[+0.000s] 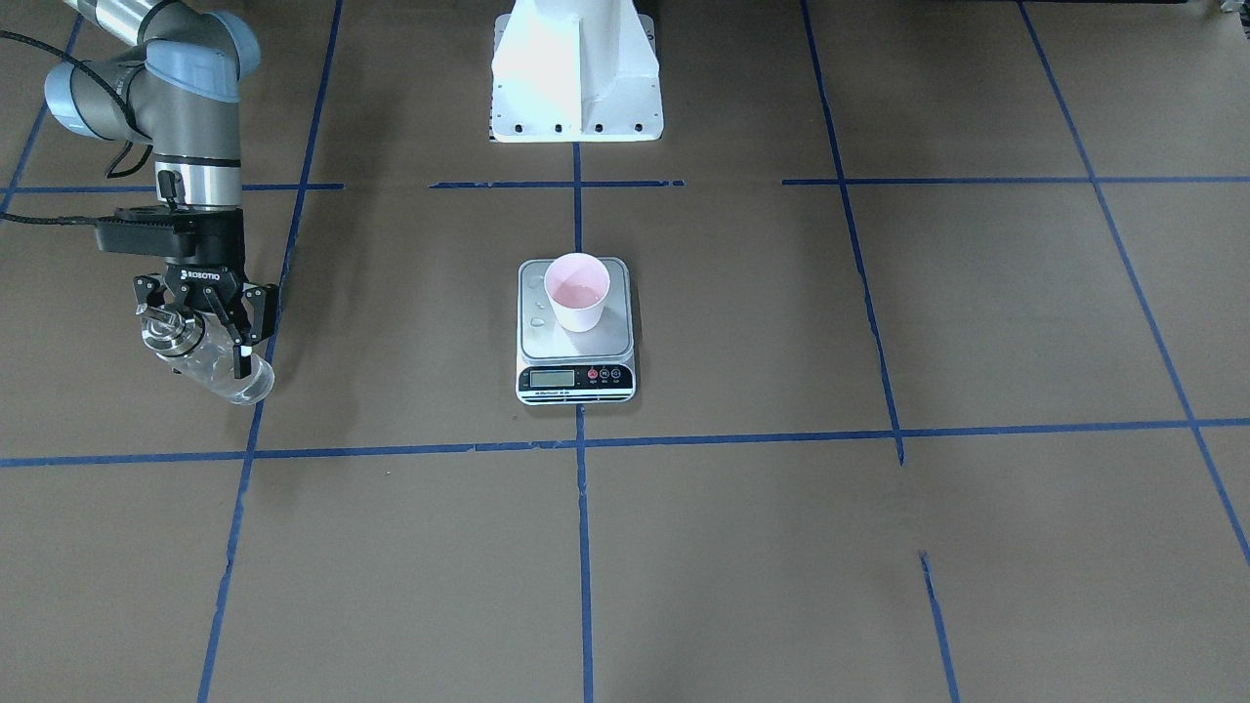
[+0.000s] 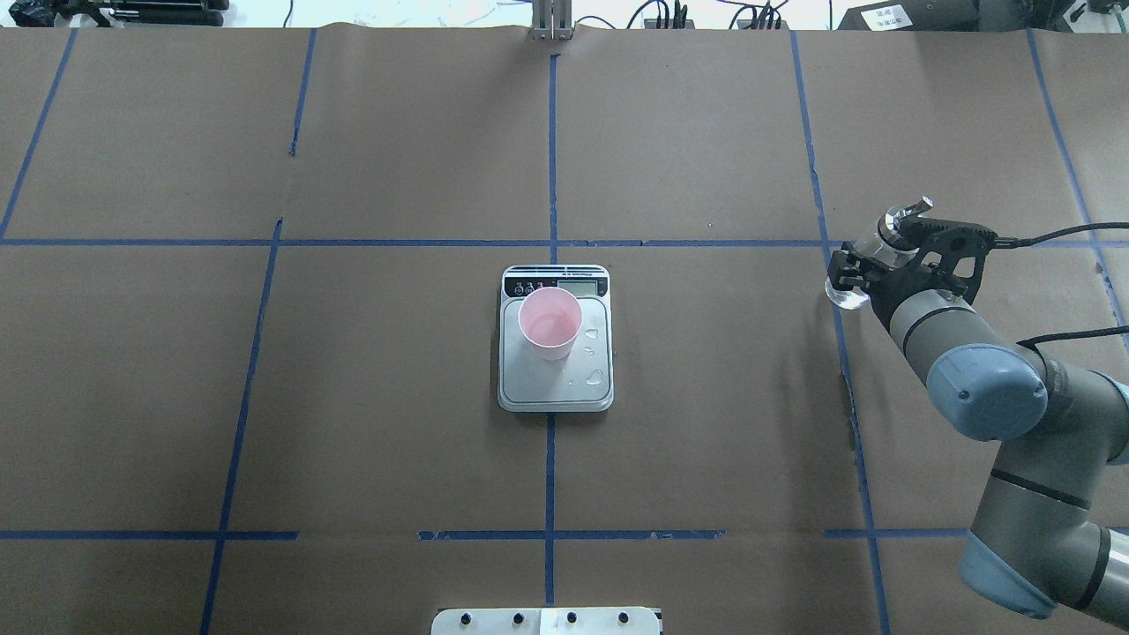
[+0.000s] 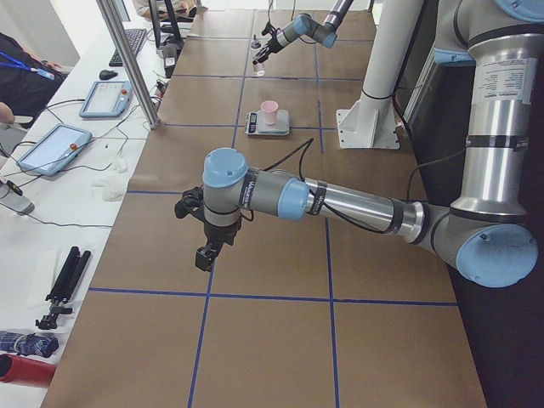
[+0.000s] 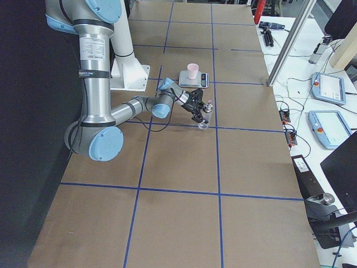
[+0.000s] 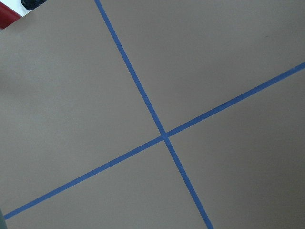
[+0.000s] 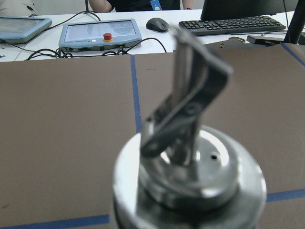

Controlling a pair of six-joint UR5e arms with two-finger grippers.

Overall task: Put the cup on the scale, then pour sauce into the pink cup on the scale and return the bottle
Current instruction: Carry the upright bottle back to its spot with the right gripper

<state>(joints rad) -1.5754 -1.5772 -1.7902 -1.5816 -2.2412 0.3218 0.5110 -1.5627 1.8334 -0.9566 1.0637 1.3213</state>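
The pale pink cup [image 1: 577, 291] [image 2: 550, 322] stands upright on the silver scale [image 1: 576, 344] [image 2: 556, 392] at the table's middle; its inside looks wet. Far off toward the robot's right, my right gripper [image 1: 200, 322] [image 2: 869, 273] is shut on the clear glass bottle [image 1: 223, 369] [image 2: 845, 293], which hangs tilted low over the table. Its base does not touch the paper. The silver pourer cap [image 6: 190, 176] fills the right wrist view. My left gripper [image 3: 204, 255] shows only in the exterior left view, high over bare table; whether it is open or shut I cannot tell.
Droplets [image 2: 593, 377] lie on the scale's platform beside the cup. The white robot base [image 1: 576, 88] stands behind the scale. Blue tape lines [image 5: 164, 136] cross the brown table cover. Beyond the far edge is a desk with a tablet [image 6: 100, 33] and a keyboard [image 6: 233, 25].
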